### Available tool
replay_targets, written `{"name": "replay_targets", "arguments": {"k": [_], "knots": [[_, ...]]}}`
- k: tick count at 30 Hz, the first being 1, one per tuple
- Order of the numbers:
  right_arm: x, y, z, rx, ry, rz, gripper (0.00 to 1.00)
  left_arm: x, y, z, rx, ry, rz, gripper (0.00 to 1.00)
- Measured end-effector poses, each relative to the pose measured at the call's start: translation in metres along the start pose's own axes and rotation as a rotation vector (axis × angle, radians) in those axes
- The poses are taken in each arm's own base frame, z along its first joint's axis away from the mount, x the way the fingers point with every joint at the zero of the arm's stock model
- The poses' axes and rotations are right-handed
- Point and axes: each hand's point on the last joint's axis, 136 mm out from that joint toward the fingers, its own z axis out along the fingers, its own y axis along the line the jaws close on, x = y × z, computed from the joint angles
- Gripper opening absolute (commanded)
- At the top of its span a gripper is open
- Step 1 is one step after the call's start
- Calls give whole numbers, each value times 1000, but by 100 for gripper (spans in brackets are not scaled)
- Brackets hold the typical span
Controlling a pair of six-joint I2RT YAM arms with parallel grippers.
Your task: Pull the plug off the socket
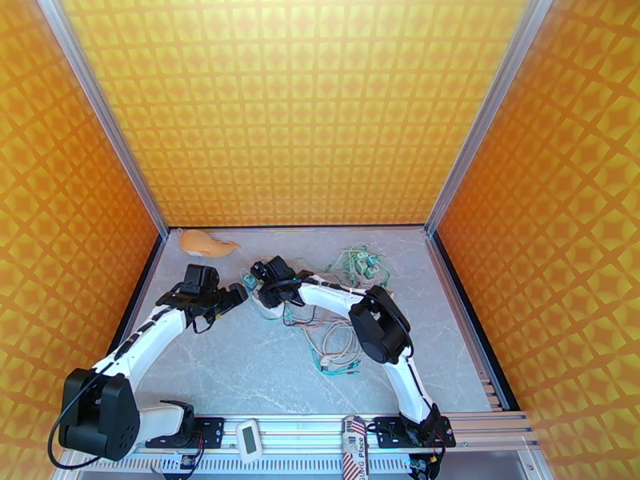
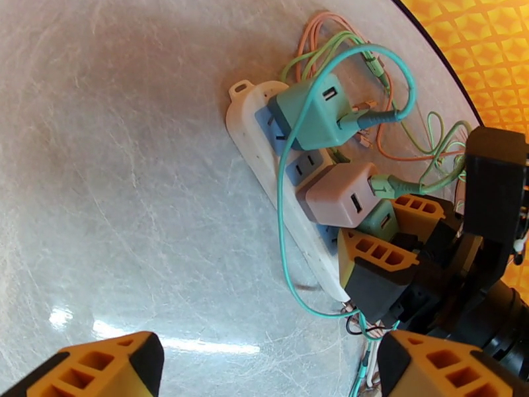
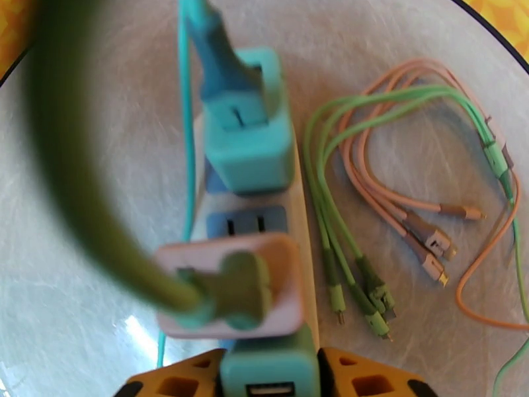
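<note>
A white power strip [image 2: 254,137] lies flat on the grey table, and it appears near mid-table in the top view as the power strip [image 1: 254,283]. It carries a teal plug [image 2: 311,114], a pink plug [image 2: 340,196] and a green plug [image 2: 380,221] at the near end. My right gripper [image 2: 395,234] is shut on that green plug [image 3: 268,373], one orange finger [image 3: 370,382] pressed to each side. My left gripper [image 2: 264,375] hovers open just left of the strip, holding nothing.
Loose green and pink charging cables [image 3: 397,213] lie beside the strip, with more coiled cable [image 1: 332,346] toward the front. A tan object [image 1: 208,244] rests at the back left corner. Orange walls enclose the table on three sides.
</note>
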Motion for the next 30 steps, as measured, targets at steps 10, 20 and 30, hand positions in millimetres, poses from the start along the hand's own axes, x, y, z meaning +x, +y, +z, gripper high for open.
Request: {"name": "replay_targets", "arguments": {"k": [10, 20, 30], "knots": [[13, 5, -15, -17, 11, 18, 14, -2, -9, 5, 51, 11, -21, 85], [29, 17, -36, -38, 20, 68, 13, 5, -21, 26, 148, 62, -60, 73], [35, 19, -32, -38, 18, 106, 13, 29, -30, 64, 201, 167, -77, 68]]}}
